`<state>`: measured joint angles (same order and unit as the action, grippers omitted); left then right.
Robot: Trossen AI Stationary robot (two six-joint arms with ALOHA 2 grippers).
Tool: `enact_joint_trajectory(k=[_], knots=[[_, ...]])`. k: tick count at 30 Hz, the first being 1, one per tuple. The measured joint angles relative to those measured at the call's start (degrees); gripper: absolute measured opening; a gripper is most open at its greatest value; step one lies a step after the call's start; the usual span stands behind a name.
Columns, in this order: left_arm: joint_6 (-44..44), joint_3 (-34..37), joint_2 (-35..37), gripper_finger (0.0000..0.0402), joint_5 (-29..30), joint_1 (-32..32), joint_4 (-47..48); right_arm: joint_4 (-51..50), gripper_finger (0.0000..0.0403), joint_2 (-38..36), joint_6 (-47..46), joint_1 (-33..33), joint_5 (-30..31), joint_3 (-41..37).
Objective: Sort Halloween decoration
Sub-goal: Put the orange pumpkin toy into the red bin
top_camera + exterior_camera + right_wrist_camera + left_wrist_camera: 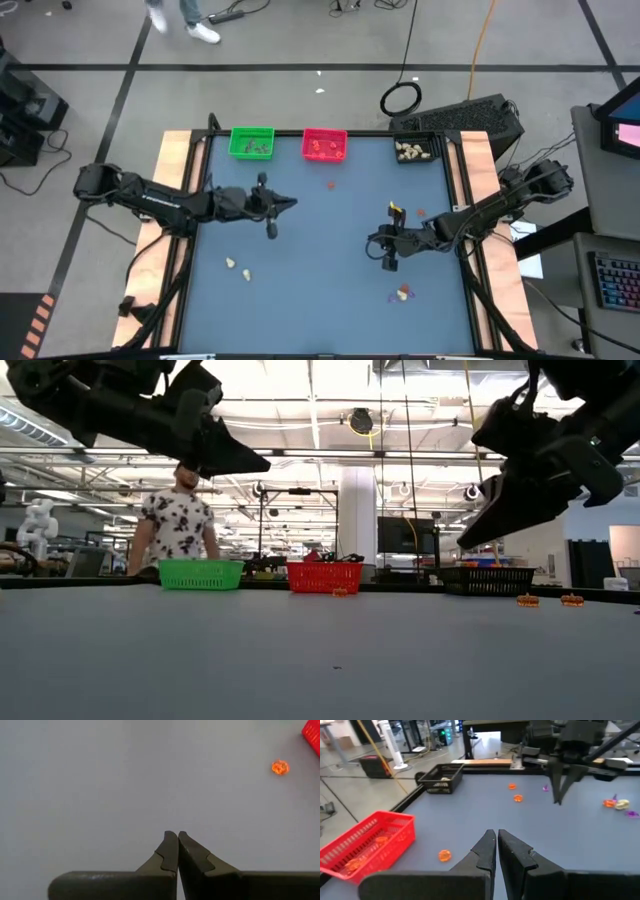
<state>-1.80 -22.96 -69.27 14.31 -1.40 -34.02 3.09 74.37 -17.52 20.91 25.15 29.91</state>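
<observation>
Both arms reach inward above the blue table [320, 250], clear of its surface. The left end effector [272, 228] is clenched on nothing near the table's middle; the right end effector [389, 262] is likewise clenched and empty. Halloween decoration trinkets [237, 267] lie scattered on the table and in the mesh-walled green tray [251, 142], red tray [324, 145] and black tray [416, 150]. The high and low views show a person [178, 520] behind the trays.
</observation>
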Motion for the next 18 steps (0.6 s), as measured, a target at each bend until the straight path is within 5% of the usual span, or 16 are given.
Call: enact_joint_trajectory(k=[8,18], knots=[[-0.02,0.00,-0.09,0.0026,0.17,-1.01,-0.13,-5.04,0.0001,-1.34,-1.96,-0.28,0.14,0.49],[-0.03,0.00,-0.09,0.0026,0.15,-1.04,0.11,-25.31,0.0061,-4.50,-18.21,-4.45,1.70,2.40]])
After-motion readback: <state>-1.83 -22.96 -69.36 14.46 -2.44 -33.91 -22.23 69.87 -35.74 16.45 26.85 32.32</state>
